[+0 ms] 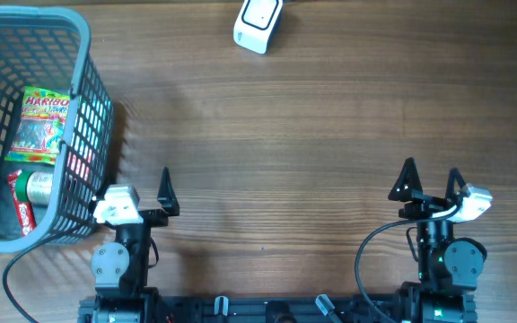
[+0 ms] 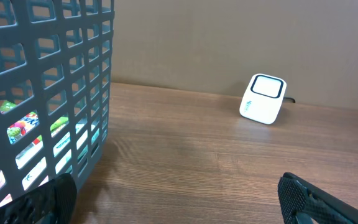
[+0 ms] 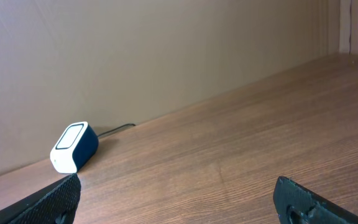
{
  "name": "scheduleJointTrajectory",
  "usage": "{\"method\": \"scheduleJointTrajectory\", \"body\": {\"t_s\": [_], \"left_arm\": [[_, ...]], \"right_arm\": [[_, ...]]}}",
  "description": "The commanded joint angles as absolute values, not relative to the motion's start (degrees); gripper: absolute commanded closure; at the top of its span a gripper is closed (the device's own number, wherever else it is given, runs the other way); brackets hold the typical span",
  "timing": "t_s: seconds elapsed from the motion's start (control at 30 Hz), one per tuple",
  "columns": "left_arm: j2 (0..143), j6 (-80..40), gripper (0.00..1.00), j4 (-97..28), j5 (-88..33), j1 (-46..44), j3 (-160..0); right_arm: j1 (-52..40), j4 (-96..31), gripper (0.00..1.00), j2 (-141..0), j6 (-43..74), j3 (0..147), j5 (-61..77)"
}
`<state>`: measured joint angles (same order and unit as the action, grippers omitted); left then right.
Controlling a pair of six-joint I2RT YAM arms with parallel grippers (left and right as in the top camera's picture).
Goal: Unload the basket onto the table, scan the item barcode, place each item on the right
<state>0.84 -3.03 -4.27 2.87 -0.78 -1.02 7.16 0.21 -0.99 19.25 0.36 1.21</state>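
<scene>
Overhead, candy bag in basket, right wrist, scanner cable

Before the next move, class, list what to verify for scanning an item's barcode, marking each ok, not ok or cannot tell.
1. Left gripper open, empty: ok.
2. Right gripper open, empty: ok.
3. White box-shaped scanner unobstructed on wooden table: ok.
4. Yellow Haribo sweet bag lying uncovered in grey-blue plastic basket: ok.
5. Bag's barcode visible: cannot tell.
6. Item out of basket: not ok.

right hand black, wrist camera white
</scene>
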Motion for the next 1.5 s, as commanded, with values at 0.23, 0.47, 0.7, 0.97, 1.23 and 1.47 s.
{"method": "scheduleJointTrajectory", "body": {"t_s": [0.23,0.47,0.7,0.97,1.23,1.47], "left_arm": [[0.5,-2.2,0.0,-2.2,-1.9,-0.5,-0.6],[2.5,-2.1,0.0,-4.7,-1.9,-0.5,-8.3],[15.3,-2.4,0.0,-4.2,-1.9,-0.5,-16.9],[31.2,-5.0,0.0,-4.2,-4.8,-0.5,-30.4],[32.4,-4.9,0.0,-3.3,-7.7,-0.5,-31.4],[34.3,-5.0,0.0,-4.1,-9.2,-0.5,-33.8]], "right_arm": [[7.0,0.3,0.0,-0.4,18.6,0.3,0.4],[7.0,0.3,0.0,-0.4,18.6,0.3,0.4],[7.0,0.3,0.0,-0.4,18.6,0.3,0.4],[7.0,0.3,0.0,-0.4,18.6,0.3,0.4],[7.0,0.3,0.0,-0.4,18.7,0.3,0.4],[7.0,0.3,0.0,-0.4,18.6,0.3,0.4]]}}
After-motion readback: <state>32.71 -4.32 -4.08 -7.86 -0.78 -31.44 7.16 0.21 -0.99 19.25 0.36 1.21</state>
